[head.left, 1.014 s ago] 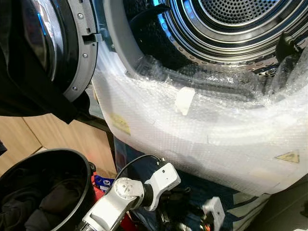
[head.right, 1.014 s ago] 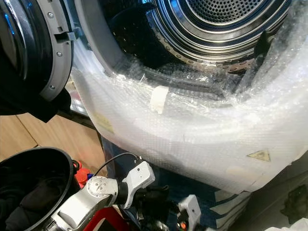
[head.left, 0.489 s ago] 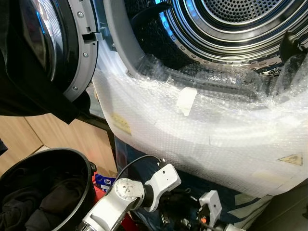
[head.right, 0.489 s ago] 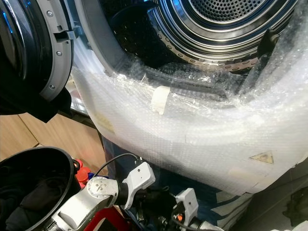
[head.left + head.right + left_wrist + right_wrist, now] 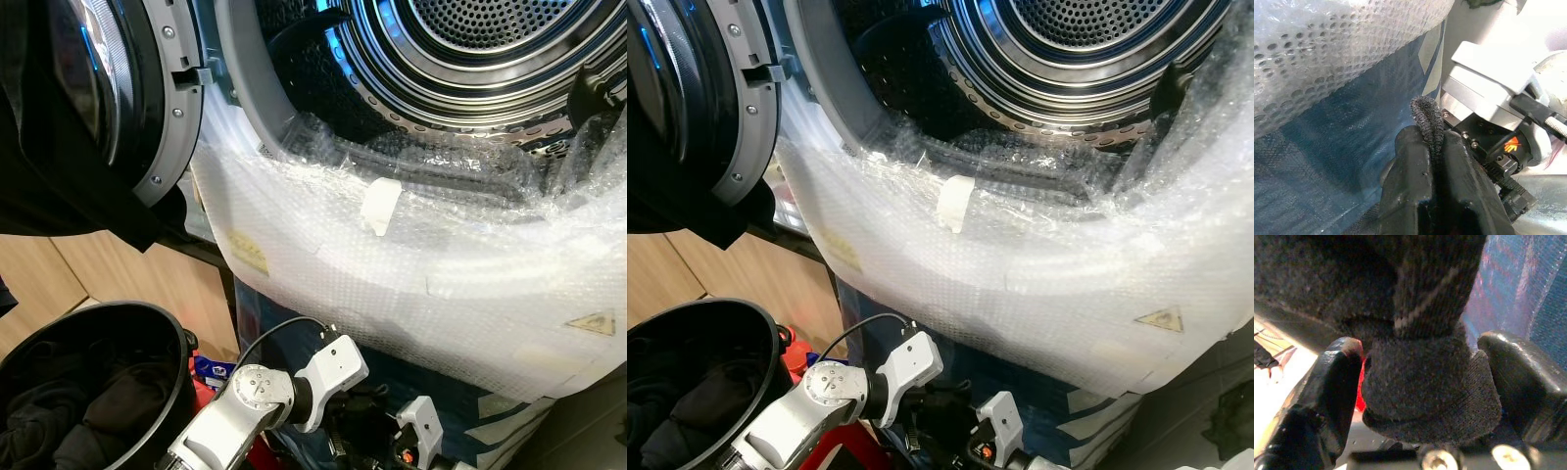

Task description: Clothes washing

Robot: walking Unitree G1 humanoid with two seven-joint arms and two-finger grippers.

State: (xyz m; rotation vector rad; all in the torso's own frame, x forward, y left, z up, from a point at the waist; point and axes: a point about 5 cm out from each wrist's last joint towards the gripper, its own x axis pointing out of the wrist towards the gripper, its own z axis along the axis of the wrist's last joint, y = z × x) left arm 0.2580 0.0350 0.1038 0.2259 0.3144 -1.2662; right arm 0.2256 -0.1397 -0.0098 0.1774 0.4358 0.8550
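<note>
While our arms hang low before the open washing machine (image 5: 421, 245), wrapped in bubble wrap (image 5: 323, 255), our left gripper (image 5: 1432, 147) has its fingers pressed together on a strip of dark cloth (image 5: 1427, 115); our right gripper (image 5: 1420, 377) holds its fingers apart around a dark knitted garment (image 5: 1425, 377); more dark laundry lies in the black basket (image 5: 181, 338) at our left.

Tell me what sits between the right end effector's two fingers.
A dark knitted garment, its ribbed cuff filling the gap between the fingers of the right end effector, seen in the right wrist view.
</note>
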